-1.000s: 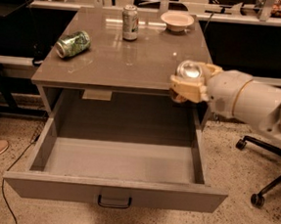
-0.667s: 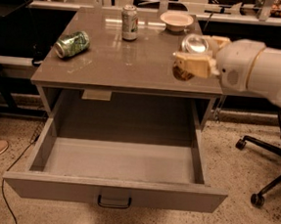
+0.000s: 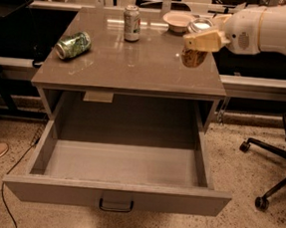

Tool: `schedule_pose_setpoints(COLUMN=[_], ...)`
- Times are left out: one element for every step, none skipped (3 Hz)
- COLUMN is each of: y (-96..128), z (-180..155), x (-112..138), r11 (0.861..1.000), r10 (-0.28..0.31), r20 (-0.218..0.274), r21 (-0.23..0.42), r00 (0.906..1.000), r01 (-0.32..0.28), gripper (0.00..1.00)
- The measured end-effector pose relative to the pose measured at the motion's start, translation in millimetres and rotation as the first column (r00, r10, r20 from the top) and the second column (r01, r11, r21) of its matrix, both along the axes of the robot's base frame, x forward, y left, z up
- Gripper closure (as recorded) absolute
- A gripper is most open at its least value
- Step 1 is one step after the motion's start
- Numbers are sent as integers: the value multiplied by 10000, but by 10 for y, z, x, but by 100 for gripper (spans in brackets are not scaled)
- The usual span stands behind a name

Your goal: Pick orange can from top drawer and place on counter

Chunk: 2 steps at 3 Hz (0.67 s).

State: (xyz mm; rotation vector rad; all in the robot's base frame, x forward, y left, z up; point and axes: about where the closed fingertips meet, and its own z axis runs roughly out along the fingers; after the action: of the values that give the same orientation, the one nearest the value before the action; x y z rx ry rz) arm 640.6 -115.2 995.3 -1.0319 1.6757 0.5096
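Gripper (image 3: 203,40) clamped tight round the orange can (image 3: 193,58), hanging over the right edge of the counter (image 3: 137,70), near the front corner; top drawer (image 3: 118,196) stands open below. Judging it: lower straight, seat the base flat, short of the bowl (image 3: 177,20), then release gently.

The rounded white arm (image 3: 275,27), yellowish-banded, carries a tan claw (image 3: 195,44) over the counter (image 3: 137,63).

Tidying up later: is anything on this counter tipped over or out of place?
Yes: the green can lies on its side near the left edge of the counter, while the white can stands upright. The gripper holds the orange can above the right side.
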Motion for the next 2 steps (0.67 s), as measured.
schedule_pose_setpoints(y=[210, 489], z=[-107, -256], x=[404, 676], r11=[9987, 9955], r10=[487, 949], r20=[-957, -1605], r21=[-130, 144], r00=[9942, 9825], r01=[-501, -938], gripper=[100, 100])
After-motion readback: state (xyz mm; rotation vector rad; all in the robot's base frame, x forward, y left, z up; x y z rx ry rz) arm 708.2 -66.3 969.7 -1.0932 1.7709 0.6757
